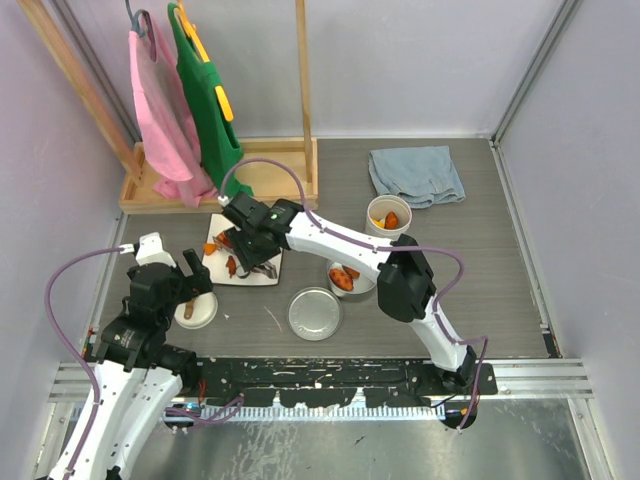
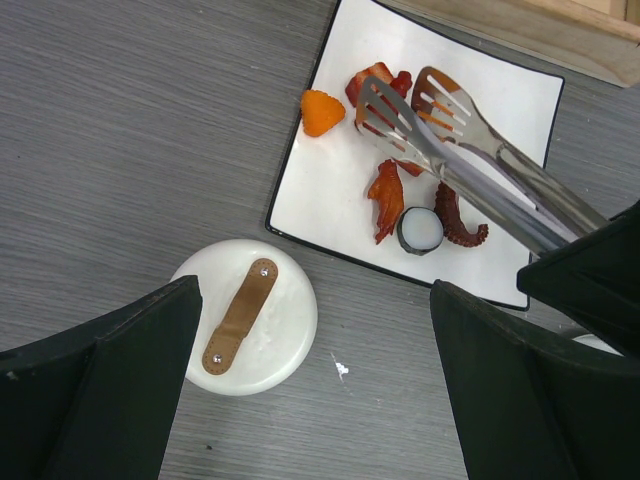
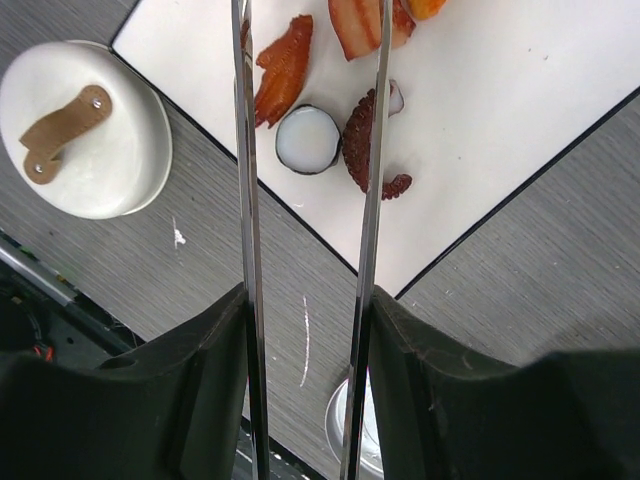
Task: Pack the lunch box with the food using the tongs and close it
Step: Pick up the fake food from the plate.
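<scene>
Left gripper (image 2: 315, 296): nearest the bases; fingers spread wide, holding and touching nothing.
White lid (image 2: 282, 330): on the table under the left gripper, with its brown handle up; the left arm is the nearer one to it.
Steel lid (image 1: 315, 313): flat on the table, off its tin, at 3 o'clock from the white lid in the top view.
Steel tin (image 1: 352, 292): open with some pieces inside, between 3 and 4 o'clock from the plate.
Right gripper (image 3: 308, 300): half closed, each finger pressed on one arm of the tongs.
Tongs (image 2: 450, 172): the long axis runs from 4 o'clock at the held end to 10 o'clock at the tips in the left wrist view. The two heads stand apart.
Plate (image 2: 500, 90): white and square, just beyond the white lid.
Food: the red piece (image 2: 372, 82) lies at the tong tips, but contact cannot be told. The orange piece (image 2: 321, 111) is at its 8 o'clock. The black-and-white roll (image 2: 420, 230) lies back along the tong arms.
White tub (image 1: 384, 232): farthest and open, between 2 and 3 o'clock from the plate.
Judgement: the right arm must carry each piece toward 3 o'clock.
</scene>
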You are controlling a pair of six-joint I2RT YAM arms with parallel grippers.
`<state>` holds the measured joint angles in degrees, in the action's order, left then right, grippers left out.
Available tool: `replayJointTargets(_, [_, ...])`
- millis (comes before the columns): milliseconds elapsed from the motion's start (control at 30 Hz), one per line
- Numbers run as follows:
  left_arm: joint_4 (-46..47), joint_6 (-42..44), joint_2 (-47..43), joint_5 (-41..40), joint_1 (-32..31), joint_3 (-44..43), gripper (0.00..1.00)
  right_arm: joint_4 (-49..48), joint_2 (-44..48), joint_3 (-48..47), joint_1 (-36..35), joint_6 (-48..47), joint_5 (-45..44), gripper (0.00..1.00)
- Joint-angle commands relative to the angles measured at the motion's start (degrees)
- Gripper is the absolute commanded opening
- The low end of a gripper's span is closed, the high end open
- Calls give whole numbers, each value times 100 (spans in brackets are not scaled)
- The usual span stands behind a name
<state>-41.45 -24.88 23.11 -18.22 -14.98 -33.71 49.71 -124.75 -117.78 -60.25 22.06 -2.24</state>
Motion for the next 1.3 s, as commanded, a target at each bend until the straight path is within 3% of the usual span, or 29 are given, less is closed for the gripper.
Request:
replayJointTargets(0, [137, -21, -13, -1, 24, -103, 98, 32, -34, -290, 3, 105, 23, 51])
replayJointTargets(533, [137, -26, 4, -14, 29, -100, 98, 138, -489, -772, -3, 186, -101, 46])
replayJointTargets(1000, [146, -18, 18, 3, 25, -107, 98, 182, -580, -798, 3, 262, -118, 48])
replayJointTargets(1267, [137, -26, 6, -1, 26, -100, 98, 214, -350, -686, 0, 310, -294, 39])
